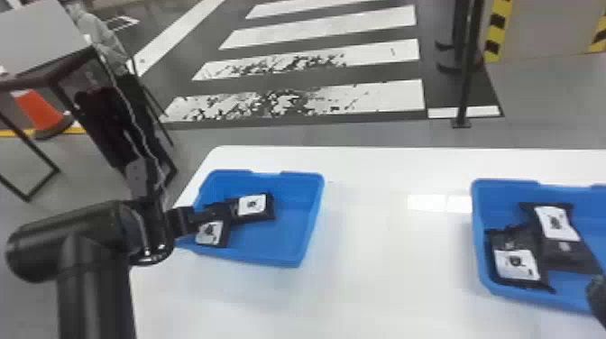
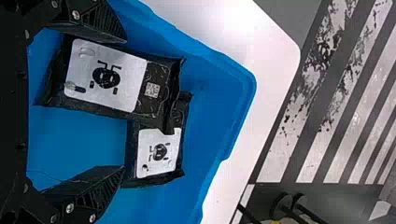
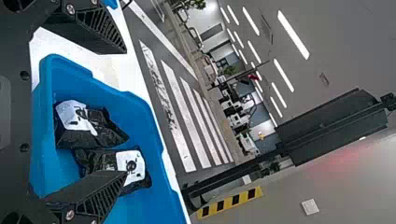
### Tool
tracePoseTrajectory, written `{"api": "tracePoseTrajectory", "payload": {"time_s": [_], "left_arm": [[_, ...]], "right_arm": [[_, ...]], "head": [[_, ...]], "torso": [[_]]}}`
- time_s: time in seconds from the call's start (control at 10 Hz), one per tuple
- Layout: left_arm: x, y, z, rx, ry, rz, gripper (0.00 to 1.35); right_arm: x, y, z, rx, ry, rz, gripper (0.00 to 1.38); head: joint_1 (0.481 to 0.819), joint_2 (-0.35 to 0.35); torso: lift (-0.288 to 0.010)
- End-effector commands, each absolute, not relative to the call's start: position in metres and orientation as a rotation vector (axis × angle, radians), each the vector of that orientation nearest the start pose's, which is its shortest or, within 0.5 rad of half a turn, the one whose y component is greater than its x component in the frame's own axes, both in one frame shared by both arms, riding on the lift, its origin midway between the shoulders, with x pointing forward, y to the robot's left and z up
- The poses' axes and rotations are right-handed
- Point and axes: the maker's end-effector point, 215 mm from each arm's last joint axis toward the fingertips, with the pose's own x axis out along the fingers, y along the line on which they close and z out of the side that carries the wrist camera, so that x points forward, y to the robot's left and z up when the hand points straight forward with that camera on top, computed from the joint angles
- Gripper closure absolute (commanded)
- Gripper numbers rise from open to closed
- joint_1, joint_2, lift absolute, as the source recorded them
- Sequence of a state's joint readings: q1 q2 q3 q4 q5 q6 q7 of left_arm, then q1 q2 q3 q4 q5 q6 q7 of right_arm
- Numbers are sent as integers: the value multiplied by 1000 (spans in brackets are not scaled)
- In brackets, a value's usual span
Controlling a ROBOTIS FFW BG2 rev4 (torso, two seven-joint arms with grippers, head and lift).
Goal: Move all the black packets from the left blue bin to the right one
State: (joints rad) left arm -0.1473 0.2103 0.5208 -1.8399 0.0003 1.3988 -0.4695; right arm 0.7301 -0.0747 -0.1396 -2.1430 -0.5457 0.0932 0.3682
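Observation:
My left gripper (image 1: 198, 221) is at the left side of the left blue bin (image 1: 270, 262), by two black packets. One packet (image 1: 212, 233) lies nearest it, overlapping the other packet (image 1: 253, 205). In the left wrist view my left gripper (image 2: 122, 105) stands open above the near packet (image 2: 105, 77); the second packet (image 2: 159, 151) lies beyond. The right blue bin (image 1: 479, 225) holds two packets, one (image 1: 516, 263) beside another (image 1: 559, 225). My right gripper (image 1: 597, 293) is at the right edge; in the right wrist view my right gripper (image 3: 125, 112) is open, with nothing between its fingers.
Both bins stand on a white table (image 1: 383, 252), with bare tabletop between them. Beyond the table's far edge are a black post (image 1: 466, 81) and a striped floor. At the left stand a dark-framed table (image 1: 40, 40) and an orange cone (image 1: 38, 110).

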Motion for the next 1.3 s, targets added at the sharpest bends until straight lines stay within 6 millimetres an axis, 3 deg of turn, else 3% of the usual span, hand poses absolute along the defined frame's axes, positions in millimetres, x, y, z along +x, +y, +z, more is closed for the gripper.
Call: {"api": "tracePoseTrajectory", "payload": {"time_s": [0.0, 0.5, 0.6, 0.9, 1.2], "left_arm": [[481, 454, -431, -360, 861, 127, 168], [476, 455, -447, -390, 946, 168, 205], [474, 457, -455, -399, 973, 178, 349], [468, 447, -464, -380, 1048, 161, 1228], [484, 450, -448, -354, 971, 106, 1202]], "right_arm": [[365, -221, -365, 447, 145, 274, 110], [365, -223, -372, 479, 154, 269, 110], [365, -223, -372, 481, 154, 269, 110], [365, -222, -374, 492, 158, 270, 110], [364, -222, -375, 502, 163, 271, 110]], "head": [[695, 309], [695, 300], [695, 302], [695, 306], [695, 293]], "torso": [[-150], [-150], [-150], [-150], [-150]]}}
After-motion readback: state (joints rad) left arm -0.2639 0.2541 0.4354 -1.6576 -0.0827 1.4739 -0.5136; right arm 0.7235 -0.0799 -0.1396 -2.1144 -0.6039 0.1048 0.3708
